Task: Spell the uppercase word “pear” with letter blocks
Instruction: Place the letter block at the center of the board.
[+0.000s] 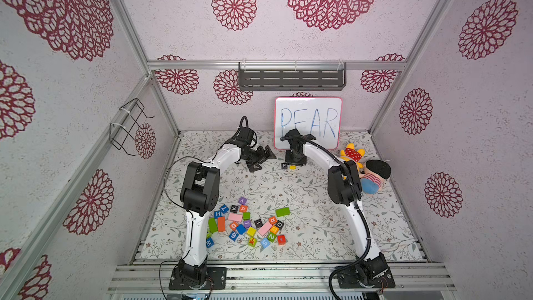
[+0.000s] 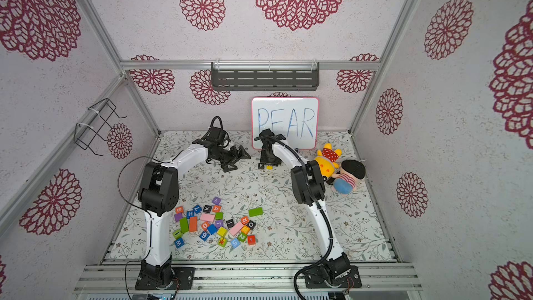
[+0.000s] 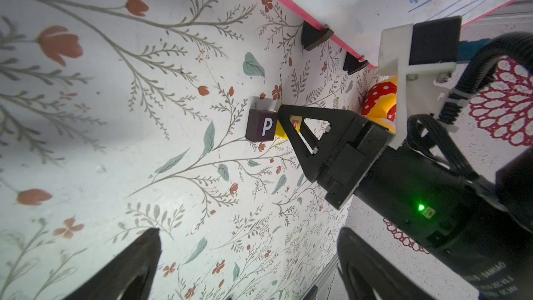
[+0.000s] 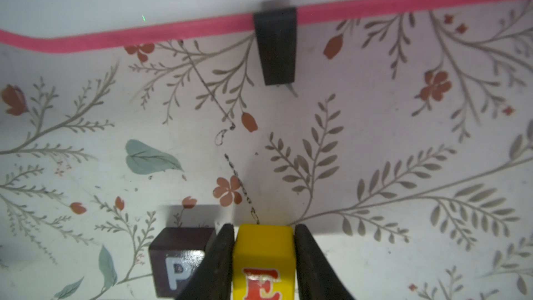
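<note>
The right gripper (image 4: 264,226) is reaching down at the far side of the table (image 1: 288,191), just in front of the whiteboard (image 1: 308,105) with PEAR written on it in blue. Its two black fingers (image 4: 222,255) are pressing on the left and right sides of the yellow E block (image 4: 264,255), so it is holding that block. The red E is facing up. The block is looking like it is sitting on the table.

The black P block (image 4: 178,258) is lying on the table just to the left of the yellow E block, with its white P facing up. One finger of the right gripper is standing between the two blocks. Both top views are showing the pair side by side, P (image 1: 284,165) on the left and E (image 1: 293,167) on the right.

The left gripper (image 1: 261,158) is hanging a little to the left of them. Its fingers (image 3: 144,255) are spread wide apart and are holding nothing.

The A block (image 1: 243,208) and the R block (image 1: 272,220), both orange-red, are lying well apart from the P and E, in the pile of blocks (image 1: 248,223) on the near side of the table. The A is at the far edge of the pile and the R is toward its right.

Two soft toys (image 1: 353,155) are lying at the far right.
</note>
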`<action>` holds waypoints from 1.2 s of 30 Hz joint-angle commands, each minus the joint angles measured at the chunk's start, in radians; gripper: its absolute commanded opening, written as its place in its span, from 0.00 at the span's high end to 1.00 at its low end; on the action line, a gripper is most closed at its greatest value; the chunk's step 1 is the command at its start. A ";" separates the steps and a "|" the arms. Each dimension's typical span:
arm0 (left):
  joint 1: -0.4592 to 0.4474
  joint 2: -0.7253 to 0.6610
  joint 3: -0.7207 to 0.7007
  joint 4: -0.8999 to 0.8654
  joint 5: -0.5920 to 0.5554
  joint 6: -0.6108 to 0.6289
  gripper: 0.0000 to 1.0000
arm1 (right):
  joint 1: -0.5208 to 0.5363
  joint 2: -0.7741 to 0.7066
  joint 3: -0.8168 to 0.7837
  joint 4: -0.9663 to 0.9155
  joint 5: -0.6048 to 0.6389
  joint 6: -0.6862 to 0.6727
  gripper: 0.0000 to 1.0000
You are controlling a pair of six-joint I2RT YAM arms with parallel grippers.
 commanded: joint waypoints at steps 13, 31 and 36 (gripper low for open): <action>0.008 -0.040 -0.009 0.024 0.009 0.004 0.02 | 0.005 0.003 0.080 -0.039 0.012 -0.008 0.59; -0.018 -0.290 -0.298 0.080 -0.077 -0.069 0.02 | 0.063 -0.414 -0.436 0.326 -0.050 -0.150 0.53; -0.055 -0.375 -0.402 0.061 -0.142 -0.084 0.01 | 0.132 -0.528 -0.631 0.406 -0.050 -0.180 0.53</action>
